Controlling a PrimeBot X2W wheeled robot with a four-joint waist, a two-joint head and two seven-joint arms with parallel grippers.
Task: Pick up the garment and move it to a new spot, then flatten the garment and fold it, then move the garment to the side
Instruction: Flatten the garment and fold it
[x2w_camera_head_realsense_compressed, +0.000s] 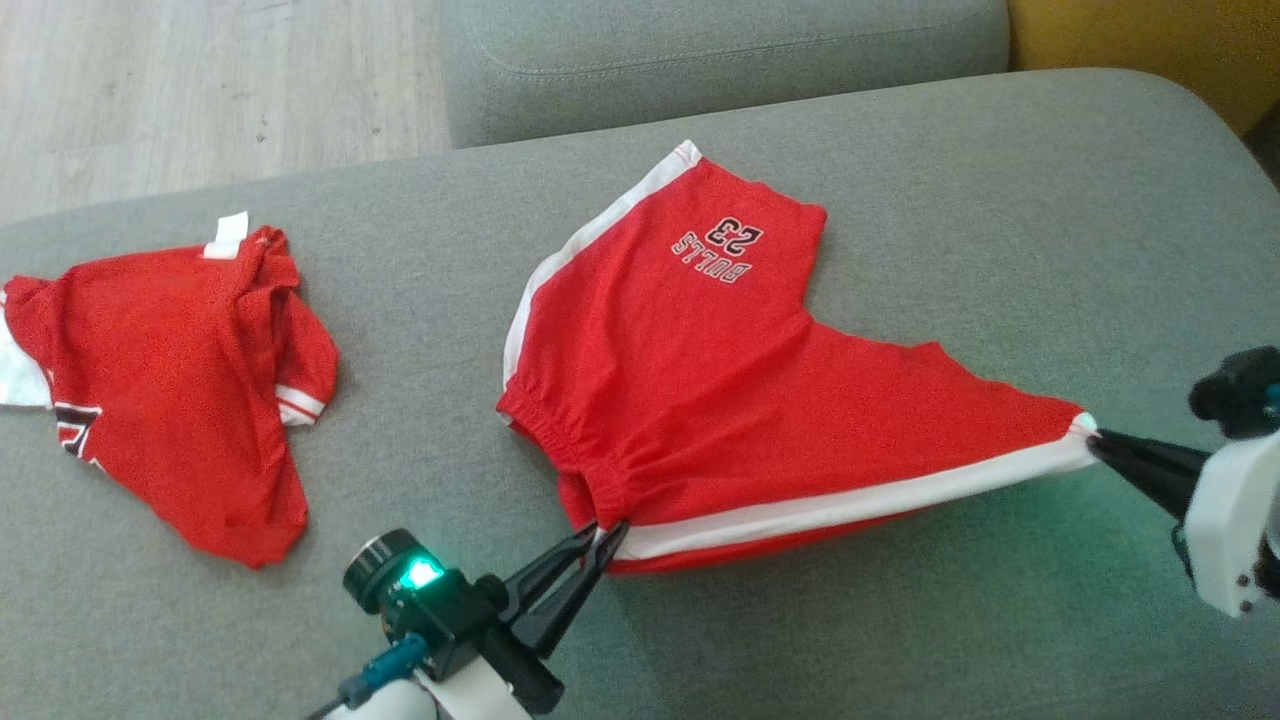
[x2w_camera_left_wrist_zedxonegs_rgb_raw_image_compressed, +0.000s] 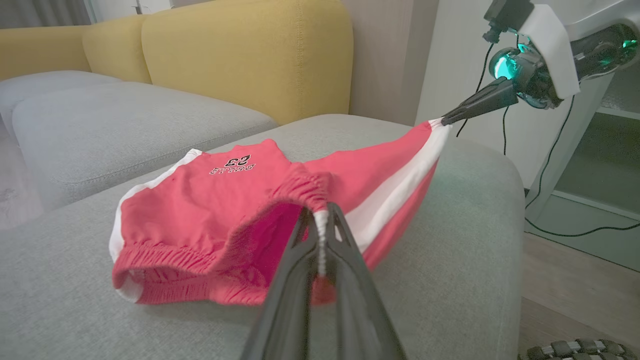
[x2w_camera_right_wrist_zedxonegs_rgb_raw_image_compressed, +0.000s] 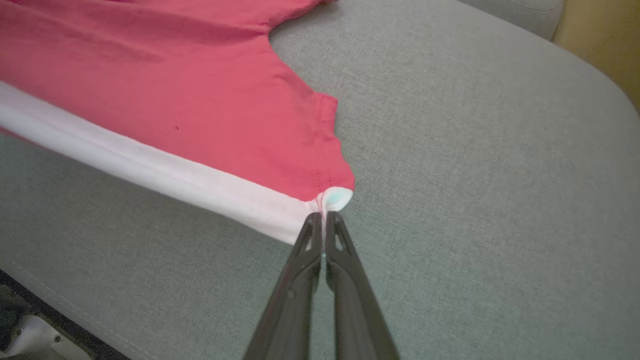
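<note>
Head view: the red shorts (x2w_camera_head_realsense_compressed: 690, 400) lie spread on the grey sofa cushion (x2w_camera_head_realsense_compressed: 950, 180), with the left end effector (x2w_camera_head_realsense_compressed: 600, 535) closed on the waistband corner, the right end effector (x2w_camera_head_realsense_compressed: 1095, 440) closed on the white-striped hem corner, and a second red garment (x2w_camera_head_realsense_compressed: 170, 380) off to their left. Left wrist view: the elastic waistband is clamped tight and raised off the cushion. Right wrist view: the hem corner is pinched at the closed tips.

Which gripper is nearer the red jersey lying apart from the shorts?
Left. The left gripper, shut on the shorts at the waistband, sits right of the jersey; the right gripper holds their leg hem, farther right.
</note>
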